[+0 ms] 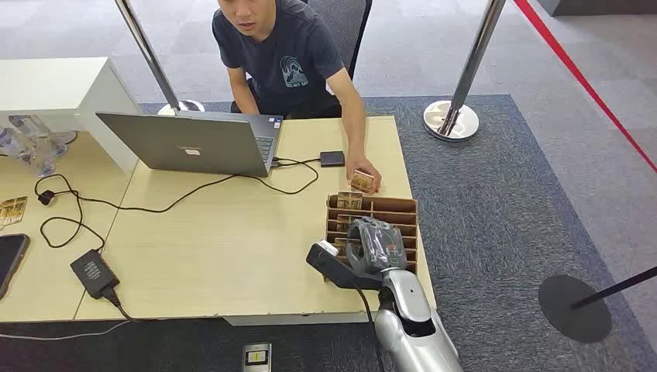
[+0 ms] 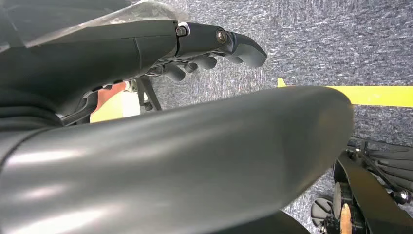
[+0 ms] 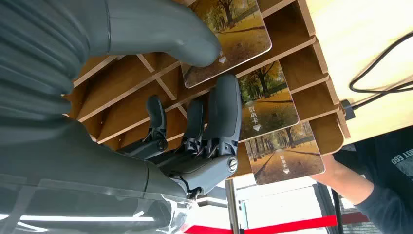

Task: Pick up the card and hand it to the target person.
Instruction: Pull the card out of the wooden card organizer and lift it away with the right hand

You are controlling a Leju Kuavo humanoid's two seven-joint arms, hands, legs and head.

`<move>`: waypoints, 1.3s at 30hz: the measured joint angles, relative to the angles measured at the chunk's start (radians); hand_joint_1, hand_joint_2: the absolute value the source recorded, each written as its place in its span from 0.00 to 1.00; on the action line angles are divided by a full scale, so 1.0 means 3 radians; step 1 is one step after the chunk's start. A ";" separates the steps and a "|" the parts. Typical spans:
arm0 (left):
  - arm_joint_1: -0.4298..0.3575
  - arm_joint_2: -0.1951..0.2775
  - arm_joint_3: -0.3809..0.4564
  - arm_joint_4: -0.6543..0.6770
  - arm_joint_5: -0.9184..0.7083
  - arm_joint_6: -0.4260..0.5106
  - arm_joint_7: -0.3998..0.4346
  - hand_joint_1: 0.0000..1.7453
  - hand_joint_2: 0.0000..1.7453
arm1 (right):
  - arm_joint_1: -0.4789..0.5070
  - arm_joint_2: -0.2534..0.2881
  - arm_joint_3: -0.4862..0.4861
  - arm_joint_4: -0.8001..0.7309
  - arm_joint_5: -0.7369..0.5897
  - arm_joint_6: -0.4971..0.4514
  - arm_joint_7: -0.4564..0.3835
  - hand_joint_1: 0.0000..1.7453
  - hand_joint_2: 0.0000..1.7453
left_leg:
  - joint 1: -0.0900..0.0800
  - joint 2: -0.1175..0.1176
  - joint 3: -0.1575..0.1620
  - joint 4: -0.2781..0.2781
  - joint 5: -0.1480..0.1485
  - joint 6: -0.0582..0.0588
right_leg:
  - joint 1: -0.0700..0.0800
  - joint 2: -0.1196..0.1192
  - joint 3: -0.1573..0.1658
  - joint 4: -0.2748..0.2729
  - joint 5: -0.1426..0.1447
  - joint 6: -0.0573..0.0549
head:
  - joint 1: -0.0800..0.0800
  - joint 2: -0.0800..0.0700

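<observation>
A wooden card rack stands at the table's right front, with picture cards standing in its slots. My right hand is lowered over the rack. In the right wrist view its thumb lies on the face of one autumn-scene card, and its fingers close in behind that card. Two more cards stand in the slots beyond. The seated person across the table rests a hand on another card just past the rack. My left hand hangs over carpet, holding nothing.
A grey laptop sits mid-table with black cables trailing to a power brick. A small black box lies near the person's arm. Stanchion bases stand on the carpet beyond the table, and a phone lies far left.
</observation>
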 joint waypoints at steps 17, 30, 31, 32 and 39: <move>0.0001 0.0000 0.0000 0.0001 -0.0019 0.0007 -0.0003 0.00 0.00 | -0.0035 0.0025 0.0041 0.0096 0.0065 -0.0021 0.0072 0.58 1.00 | 0.0001 0.0000 0.0004 0.0000 0.0001 -0.0002 | 0.0000 0.0000 0.0003 0.0000 0.0000 -0.0001 | 0.0000 0.0000; 0.0001 0.0000 0.0000 0.0001 -0.0032 0.0002 -0.0010 0.00 0.00 | -0.0032 0.0016 0.0041 0.0095 0.0092 0.0006 0.0082 0.50 1.00 | 0.0001 0.0000 0.0006 0.0000 0.0001 -0.0002 | 0.0000 0.0000 0.0005 0.0000 0.0001 -0.0001 | -0.0001 -0.0001; 0.0001 0.0000 0.0000 0.0001 -0.0036 -0.0001 -0.0012 0.00 0.00 | -0.0030 0.0013 0.0041 0.0095 0.0096 0.0009 0.0085 0.48 1.00 | 0.0001 0.0000 0.0006 0.0000 0.0001 -0.0002 | 0.0000 0.0000 0.0005 0.0000 0.0001 -0.0001 | 0.0000 0.0000; 0.0001 0.0000 0.0000 0.0001 -0.0039 -0.0004 -0.0013 0.00 0.00 | -0.0024 0.0010 0.0041 0.0095 0.0102 0.0011 0.0089 0.48 1.00 | 0.0001 0.0000 0.0006 0.0000 0.0001 -0.0002 | 0.0000 0.0000 0.0005 0.0000 0.0001 -0.0001 | 0.0000 0.0000; 0.0001 0.0000 0.0000 0.0000 -0.0027 -0.0006 -0.0014 0.00 0.00 | 0.0022 0.0004 0.0054 0.0060 0.0123 0.0056 0.0099 0.49 1.00 | 0.0001 0.0000 0.0007 0.0000 0.0002 -0.0002 | 0.0000 0.0000 0.0006 0.0000 0.0002 -0.0002 | 0.0000 0.0000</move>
